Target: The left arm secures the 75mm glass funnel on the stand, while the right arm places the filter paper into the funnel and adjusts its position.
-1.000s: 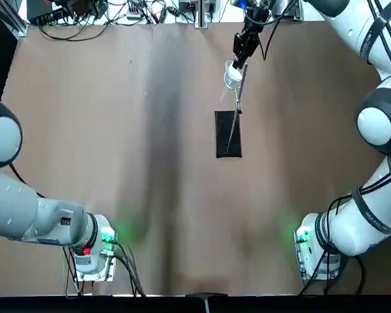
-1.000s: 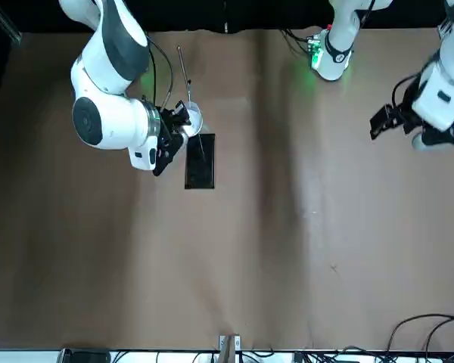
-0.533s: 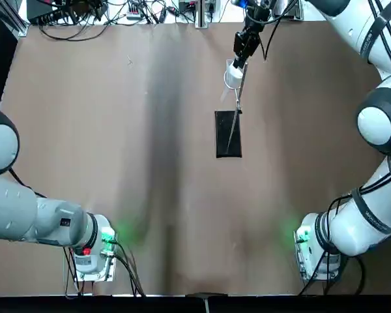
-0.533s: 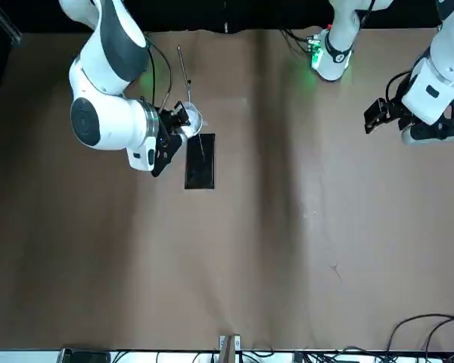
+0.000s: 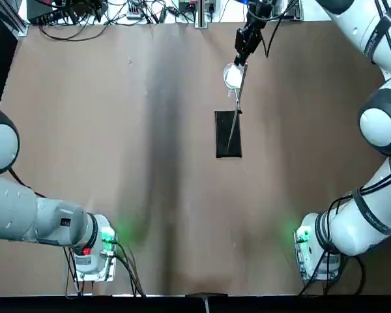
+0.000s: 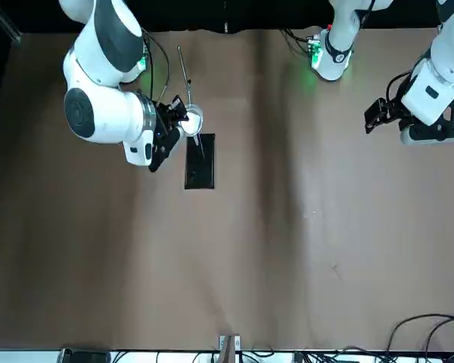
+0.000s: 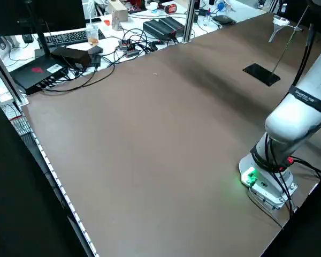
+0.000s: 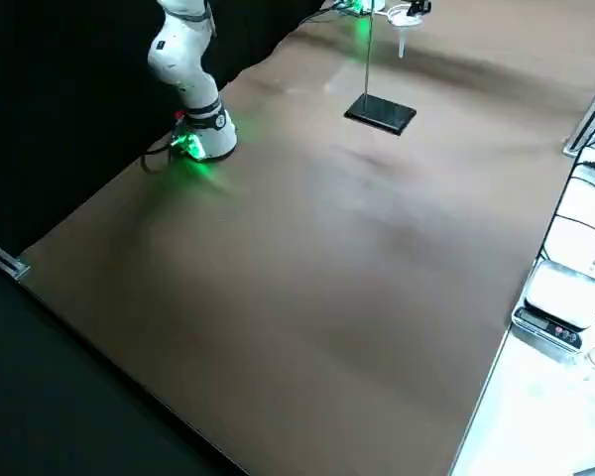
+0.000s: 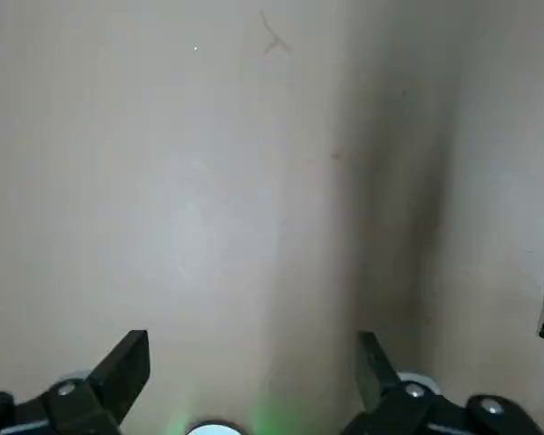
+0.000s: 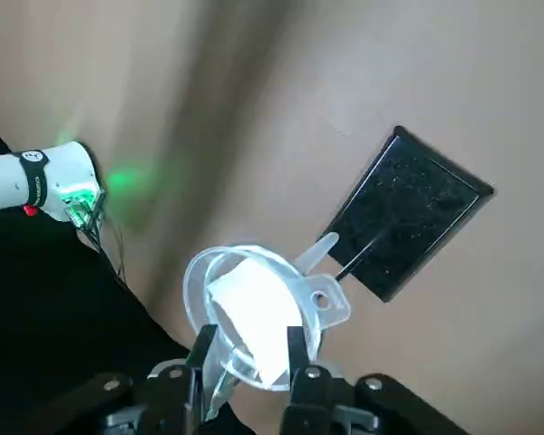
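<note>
The stand's black base (image 5: 227, 134) lies on the brown table, its thin rod leaning toward the far edge. The clear glass funnel (image 5: 232, 76) sits in the ring partway up the rod. In the right wrist view the white filter paper (image 10: 254, 313) lies inside the funnel's rim (image 10: 195, 272). My right gripper (image 10: 251, 349) has its fingers close on either side of the paper's near edge. The same gripper (image 6: 180, 119) shows beside the funnel (image 6: 192, 119) in the front view. My left gripper (image 6: 378, 119) hangs far off on the robot's left side, open and empty (image 9: 249, 349).
Cables and electronics (image 5: 117, 10) line the table's far edge. A small scale (image 8: 555, 297) rests on the white bench beside the table. Both arm bases (image 5: 94, 251) (image 5: 316, 251) stand at the near edge with green lights.
The right arm has barely moved, staying at the funnel. The left gripper shifted a little a second ago and has since held still.
</note>
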{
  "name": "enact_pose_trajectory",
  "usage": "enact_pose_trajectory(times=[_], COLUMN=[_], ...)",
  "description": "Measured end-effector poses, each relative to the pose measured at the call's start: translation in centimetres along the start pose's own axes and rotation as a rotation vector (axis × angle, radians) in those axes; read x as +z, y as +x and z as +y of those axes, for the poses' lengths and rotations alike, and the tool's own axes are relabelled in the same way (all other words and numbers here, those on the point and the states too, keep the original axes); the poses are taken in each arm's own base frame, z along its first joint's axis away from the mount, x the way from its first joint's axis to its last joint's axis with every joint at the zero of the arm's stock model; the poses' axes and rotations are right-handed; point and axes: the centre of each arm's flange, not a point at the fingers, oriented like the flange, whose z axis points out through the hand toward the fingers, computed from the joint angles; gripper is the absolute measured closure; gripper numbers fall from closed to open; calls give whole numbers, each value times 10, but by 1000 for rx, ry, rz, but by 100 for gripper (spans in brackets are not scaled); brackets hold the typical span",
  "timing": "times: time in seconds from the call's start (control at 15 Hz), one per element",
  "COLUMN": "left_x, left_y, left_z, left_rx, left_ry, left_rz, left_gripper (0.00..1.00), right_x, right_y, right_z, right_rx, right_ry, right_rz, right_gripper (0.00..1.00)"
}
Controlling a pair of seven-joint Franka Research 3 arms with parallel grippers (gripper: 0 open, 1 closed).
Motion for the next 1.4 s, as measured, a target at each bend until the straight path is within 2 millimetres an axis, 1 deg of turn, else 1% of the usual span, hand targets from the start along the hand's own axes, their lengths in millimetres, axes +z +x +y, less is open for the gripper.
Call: enact_pose_trajectory(times=[0.27,0.33,0.4,0.47,0.6,0.8,0.93,1.0,1.07,1.2,1.33,1.4], left_x=[0,-1,-1,-1,-2,-2,-2,-3,-3,-3,-3,-3], left_y=[0,0,0,1,1,1,1,1,1,1,1,1], left_z=[-1,-2,-3,-4,-5,-7,-8,-8,-8,-8,-8,-8], left_rx=[5,4,2,1,-2,-6,-7,-7,-7,-7,-7,-7], left_ry=[0,-1,-1,-1,-4,-7,-7,-7,-7,-7,-7,-7], left_rz=[1,2,2,3,2,4,4,4,4,4,4,4], left_gripper=[0,0,0,0,0,0,0,0,0,0,0,0], right_x=[-12,-27,-37,-48,-70,-100,-115,-120,-124,-129,-140,-146], right_y=[-10,-14,-18,-22,-34,-58,-75,-82,-87,-94,-100,-105], right_z=[-3,9,21,37,78,138,170,182,191,198,193,189], right_rx=[19,45,65,92,156,254,308,329,345,356,357,368], right_ry=[-1,-2,0,1,-13,-78,-123,-157,-204,-322,-401,-416], right_rz=[-3,21,36,52,81,106,115,111,99,65,60,67], right_gripper=[63,63,63,63,64,64,64,64,64,63,63,64])
